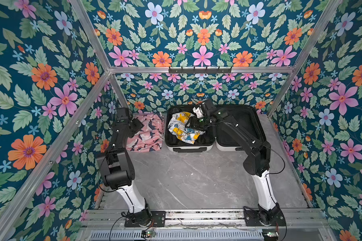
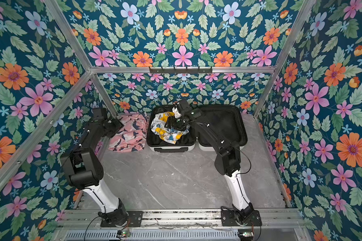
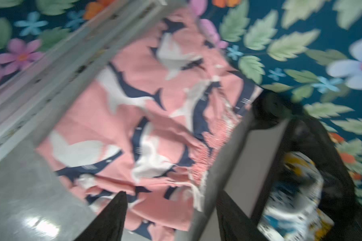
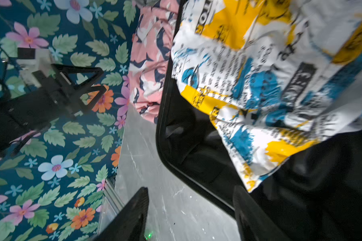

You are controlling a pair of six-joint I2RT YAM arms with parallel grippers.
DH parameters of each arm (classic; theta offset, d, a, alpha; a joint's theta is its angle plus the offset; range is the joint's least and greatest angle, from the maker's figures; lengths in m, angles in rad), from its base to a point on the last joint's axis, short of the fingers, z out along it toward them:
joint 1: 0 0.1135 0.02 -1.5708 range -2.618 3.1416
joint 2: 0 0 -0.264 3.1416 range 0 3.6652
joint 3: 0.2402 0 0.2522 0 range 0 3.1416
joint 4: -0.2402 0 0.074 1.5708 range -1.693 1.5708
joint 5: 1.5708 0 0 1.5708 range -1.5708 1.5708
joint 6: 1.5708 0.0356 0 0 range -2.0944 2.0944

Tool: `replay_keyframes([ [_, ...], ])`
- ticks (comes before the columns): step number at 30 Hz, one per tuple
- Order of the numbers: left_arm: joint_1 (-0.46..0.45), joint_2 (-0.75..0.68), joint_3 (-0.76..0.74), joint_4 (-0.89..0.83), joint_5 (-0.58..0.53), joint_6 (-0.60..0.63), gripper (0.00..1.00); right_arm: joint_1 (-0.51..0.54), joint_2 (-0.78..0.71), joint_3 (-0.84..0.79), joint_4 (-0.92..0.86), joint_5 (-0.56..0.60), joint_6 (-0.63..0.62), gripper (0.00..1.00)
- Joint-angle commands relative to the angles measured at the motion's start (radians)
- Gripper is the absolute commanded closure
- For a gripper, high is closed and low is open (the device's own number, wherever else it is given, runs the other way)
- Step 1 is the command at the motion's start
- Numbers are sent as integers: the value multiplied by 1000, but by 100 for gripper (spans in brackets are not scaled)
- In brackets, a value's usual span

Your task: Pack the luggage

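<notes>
The luggage (image 1: 189,148) (image 2: 171,148) lies open at the back of the table, both black-lined halves facing up. A crumpled white, yellow and blue printed garment (image 1: 182,129) (image 2: 165,131) (image 4: 259,73) lies in its left half. My right gripper (image 1: 191,125) (image 4: 190,188) hovers over that half near its middle. It is open and nothing is between its fingers. A pink shark-print garment (image 1: 148,135) (image 2: 130,135) (image 3: 146,116) lies on the table just left of the luggage. My left gripper (image 1: 137,125) (image 3: 172,194) is open and empty above the garment's left part.
The grey marble table (image 1: 192,179) is walled by floral panels on three sides, with aluminium posts at the corners. A black hook rail (image 1: 199,70) hangs on the back wall. The luggage's right half (image 1: 244,125) lies under my right arm.
</notes>
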Motion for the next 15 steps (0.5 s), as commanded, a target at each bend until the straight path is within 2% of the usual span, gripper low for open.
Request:
replay_keyframes([
  [1, 63, 24, -15, 48, -49, -56, 29, 24, -9, -22, -26, -44, -35, 30],
  [2, 82, 41, -6, 39, -66, -55, 15, 30, -13, -33, -24, -59, -32, 30],
  [3, 98, 59, 7, 29, -84, -50, 13, 34, -15, -44, -24, -74, -30, 30],
  [9, 167, 185, 52, 10, -35, -9, 13, 34, -42, -110, 0, -112, -23, 29],
  [15, 172, 240, 48, 47, 32, 43, 14, 33, -32, -99, -17, -149, -40, 28],
])
